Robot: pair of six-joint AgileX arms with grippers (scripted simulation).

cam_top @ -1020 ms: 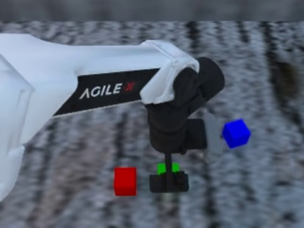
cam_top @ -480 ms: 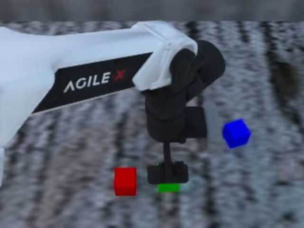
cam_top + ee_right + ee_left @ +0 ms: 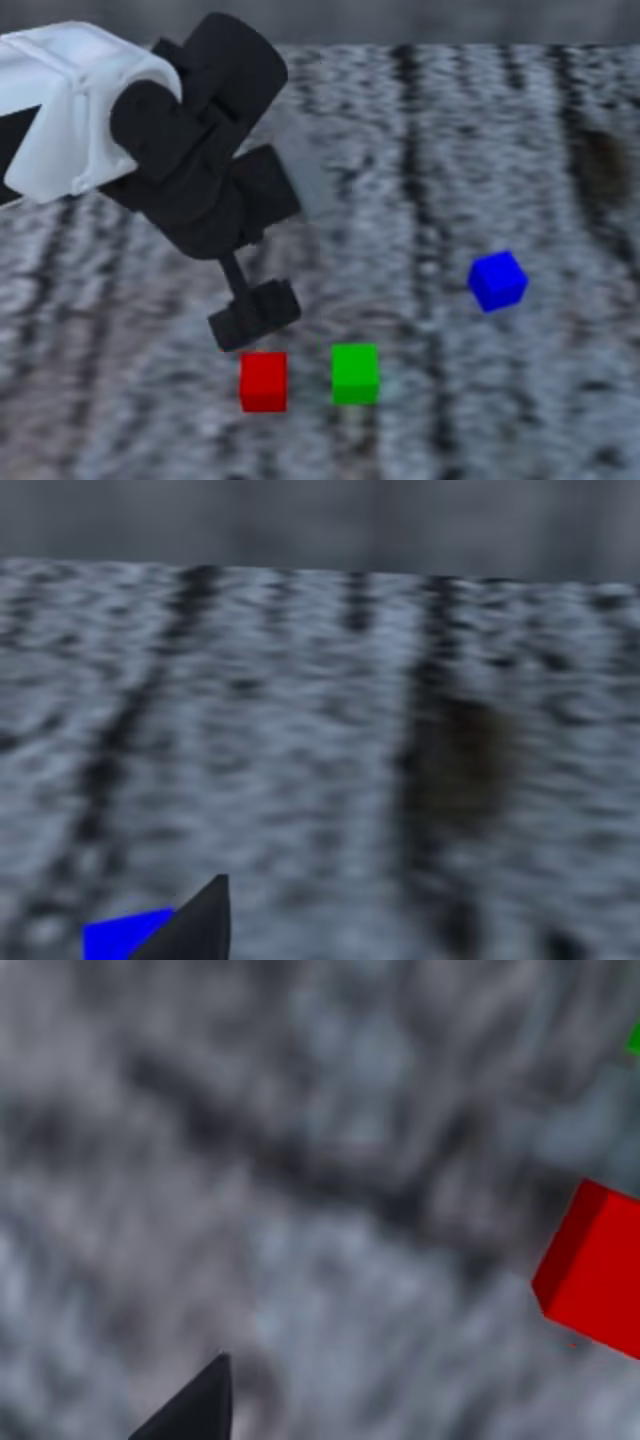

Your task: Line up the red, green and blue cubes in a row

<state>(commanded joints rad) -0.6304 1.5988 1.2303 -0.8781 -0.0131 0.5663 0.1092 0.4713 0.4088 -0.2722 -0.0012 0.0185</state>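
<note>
The red cube and the green cube rest side by side near the table's front, a small gap between them. The blue cube sits apart, farther right and farther back. My left gripper hovers open and empty just behind the red cube, and nothing touches the green one. In the left wrist view the red cube is close by, and a sliver of the green cube shows at the edge. My right gripper is outside the top view. One of its fingertips shows beside the blue cube.
The table has a mottled grey surface with dark streaks. A brownish patch lies at the back right. The left arm's white link covers the back left corner.
The left gripper let go of the green cube, lifted and swung left and back. The green cube now lies uncovered to the right of the red one.
</note>
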